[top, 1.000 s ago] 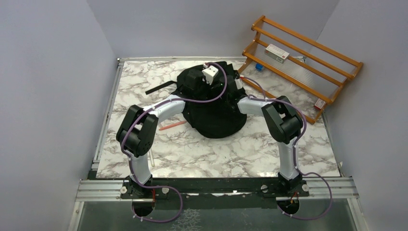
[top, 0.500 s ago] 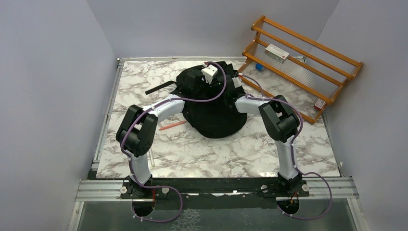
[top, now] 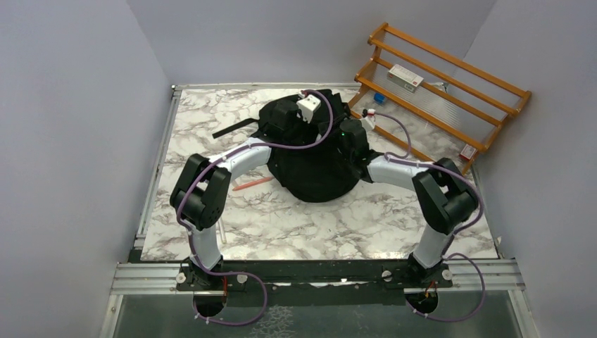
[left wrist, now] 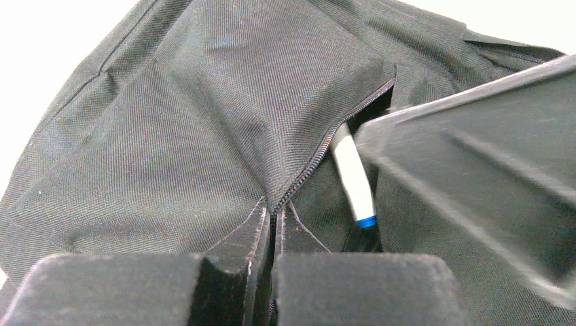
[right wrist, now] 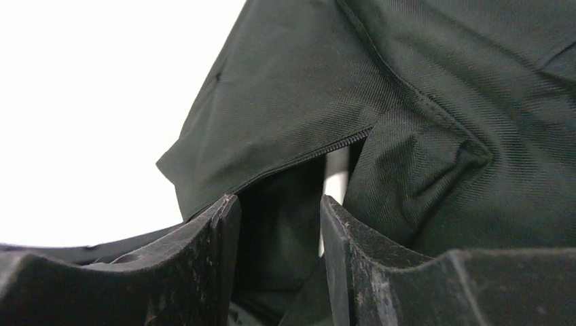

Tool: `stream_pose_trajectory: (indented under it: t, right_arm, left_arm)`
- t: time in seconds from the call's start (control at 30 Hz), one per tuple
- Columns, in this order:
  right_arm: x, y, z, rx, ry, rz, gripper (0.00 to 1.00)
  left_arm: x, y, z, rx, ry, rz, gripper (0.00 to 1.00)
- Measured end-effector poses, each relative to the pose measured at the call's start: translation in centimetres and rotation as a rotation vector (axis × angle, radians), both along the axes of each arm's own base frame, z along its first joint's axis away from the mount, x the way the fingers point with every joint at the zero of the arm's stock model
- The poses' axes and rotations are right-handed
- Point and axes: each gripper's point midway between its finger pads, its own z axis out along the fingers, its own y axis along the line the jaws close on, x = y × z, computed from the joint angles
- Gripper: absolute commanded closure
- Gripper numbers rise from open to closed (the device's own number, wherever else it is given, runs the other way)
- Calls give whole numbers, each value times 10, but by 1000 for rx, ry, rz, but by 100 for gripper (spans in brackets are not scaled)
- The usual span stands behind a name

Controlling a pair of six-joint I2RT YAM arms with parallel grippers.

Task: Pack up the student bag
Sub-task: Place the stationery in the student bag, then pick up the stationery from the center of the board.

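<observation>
A marble-patterned worktop [top: 317, 225] is lying under soft, even light that is casting only faint shadows. Plain pale grey walls are rising around it: a left wall [top: 70, 141], a back wall [top: 281, 35] and a right wall [top: 552, 176]. An orange wooden rack [top: 442, 95] is standing at the far right corner, with a small white box [top: 405, 76] sitting on one of its rails. A silver metal rail [top: 317, 276] is running along the near edge, and a dark glossy panel [top: 317, 317] is showing below it.
</observation>
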Motion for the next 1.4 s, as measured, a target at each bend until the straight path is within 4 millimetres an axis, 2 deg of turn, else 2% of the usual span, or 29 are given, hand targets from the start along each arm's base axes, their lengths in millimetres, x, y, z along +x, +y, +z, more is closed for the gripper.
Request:
stream_pose_trajectory:
  t: [0.1,0.2,0.4,0.5,0.57,0.67,0.77,0.9,1.1,1.23,1.4]
  right_arm:
    - [-15,-14,21,-28,-49,-3,49]
    - [-30,-27,33,-59,-80,4,49]
    - [-78,-57,26,-169,-102,58,49]
    - [-107,-62,25,-232,-143,160,49]
    - [-127,-59,35,-273,-213,265,49]
    - [-152,-48,55,-303,-350,419,49]
    - [-170,-33,61,-323,-441,563,52]
    - [-194,-6,48,-369,-496,777,54]
    - [-232,46,22,-521,-648,1121,54]
    - [-236,76,18,-606,-797,1283,53]
    - [-224,108,8,-661,-928,1407,53]
  left_arm:
    - [0,0,-1,1,3,0,100]
    - [0,0,0,0,4,2,100]
    - [0,0,0,-4,6,5,100]
    - [-1,1,-1,-9,11,9,100]
    - [-1,1,0,-12,18,11,100]
    - [0,1,2,-22,27,12,100]
    - [1,0,5,-45,42,10,100]
    - [2,1,9,-79,59,2,100]
    - [2,1,12,-104,77,-13,100]
    - [1,0,12,-112,86,-23,100]
    - [3,5,13,-156,115,-28,100]
